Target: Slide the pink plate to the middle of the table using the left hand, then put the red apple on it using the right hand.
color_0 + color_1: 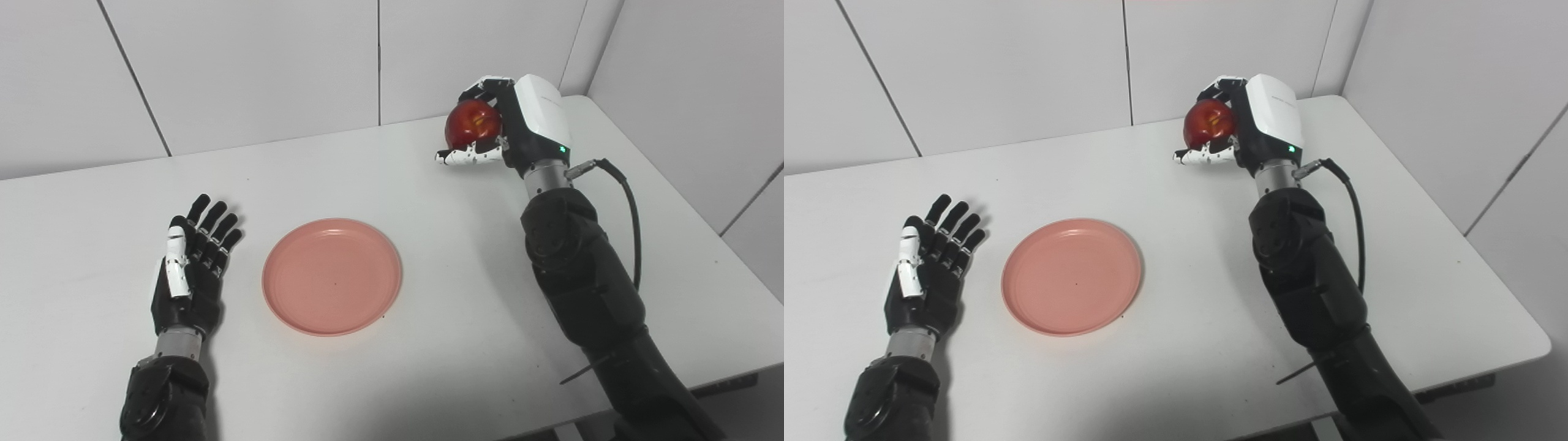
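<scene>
Nearest the camera, the left hand (pixel 187 269) lies low over the white surface (pixel 429 343), palm turned up and its fingers (pixel 211 223) spread apart, released, gripping nothing. Just beside it, to its right and not touching it, the pink plate (pixel 332 275) sits flat near the middle of the surface; nothing lies in it apart from a tiny dark speck near its centre. Farther back and well apart from the plate, the right arm (pixel 582 275) reaches toward the far right of the surface, a black cable (pixel 631 214) looping off its wrist. The right hand (pixel 508 125) is raised above the surface with its fingers (pixel 468 156) wrapped around the red apple (pixel 473 124), grasping it from above and below. A small green light glows on the hand's white back cover; faint grey lettering on that cover is too small to read.
</scene>
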Robot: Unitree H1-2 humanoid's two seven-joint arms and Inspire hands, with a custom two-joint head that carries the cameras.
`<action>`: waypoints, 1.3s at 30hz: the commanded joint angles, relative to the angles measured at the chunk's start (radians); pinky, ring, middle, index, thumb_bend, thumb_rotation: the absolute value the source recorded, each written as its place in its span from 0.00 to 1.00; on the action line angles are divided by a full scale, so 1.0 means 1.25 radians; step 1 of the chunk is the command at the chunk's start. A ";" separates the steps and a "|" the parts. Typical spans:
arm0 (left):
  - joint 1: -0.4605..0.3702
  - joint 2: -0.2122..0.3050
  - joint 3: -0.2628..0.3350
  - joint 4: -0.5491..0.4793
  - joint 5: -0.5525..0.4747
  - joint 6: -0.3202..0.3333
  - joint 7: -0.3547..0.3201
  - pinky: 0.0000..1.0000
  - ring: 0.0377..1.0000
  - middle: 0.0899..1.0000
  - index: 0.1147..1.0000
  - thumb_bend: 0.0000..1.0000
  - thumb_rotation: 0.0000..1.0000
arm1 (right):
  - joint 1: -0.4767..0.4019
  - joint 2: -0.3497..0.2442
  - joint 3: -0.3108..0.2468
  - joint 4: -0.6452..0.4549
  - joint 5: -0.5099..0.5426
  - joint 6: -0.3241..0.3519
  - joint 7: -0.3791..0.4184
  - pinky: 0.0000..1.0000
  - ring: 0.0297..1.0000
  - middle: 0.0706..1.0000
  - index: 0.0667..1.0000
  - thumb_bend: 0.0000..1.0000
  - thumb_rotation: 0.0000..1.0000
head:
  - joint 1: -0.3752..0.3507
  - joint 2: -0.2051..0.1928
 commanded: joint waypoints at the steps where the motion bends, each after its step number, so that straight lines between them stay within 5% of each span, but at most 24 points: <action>1: 0.018 -0.014 -0.005 0.011 0.011 0.018 0.020 0.88 0.87 0.88 0.86 0.36 1.00 | -0.048 0.006 0.004 -0.036 -0.009 -0.022 -0.001 0.29 0.36 0.42 0.45 0.52 0.13 | 0.012 0.000; 3: 0.018 -0.017 -0.008 0.012 0.014 0.015 0.023 0.88 0.87 0.87 0.85 0.35 1.00 | -0.052 0.016 0.015 -0.036 -0.007 -0.031 0.005 0.34 0.43 0.47 0.45 0.52 0.13 | 0.028 0.000; 8: 0.018 -0.030 -0.014 0.001 0.022 0.025 0.043 0.87 0.86 0.87 0.85 0.36 1.00 | -0.063 0.042 0.044 -0.038 -0.002 -0.043 0.019 0.28 0.34 0.41 0.45 0.52 0.13 | 0.062 0.001; 21: 0.019 -0.062 -0.034 -0.002 0.058 0.012 0.071 0.87 0.86 0.86 0.84 0.36 1.00 | -0.082 0.109 0.125 -0.040 -0.011 -0.073 0.045 0.27 0.34 0.40 0.45 0.52 0.13 | 0.173 0.014; 39: 0.003 -0.087 -0.025 -0.008 0.072 0.018 0.111 0.84 0.85 0.86 0.84 0.35 1.00 | -0.057 0.189 0.193 0.007 -0.018 -0.087 0.072 0.24 0.30 0.38 0.45 0.52 0.13 | 0.245 0.026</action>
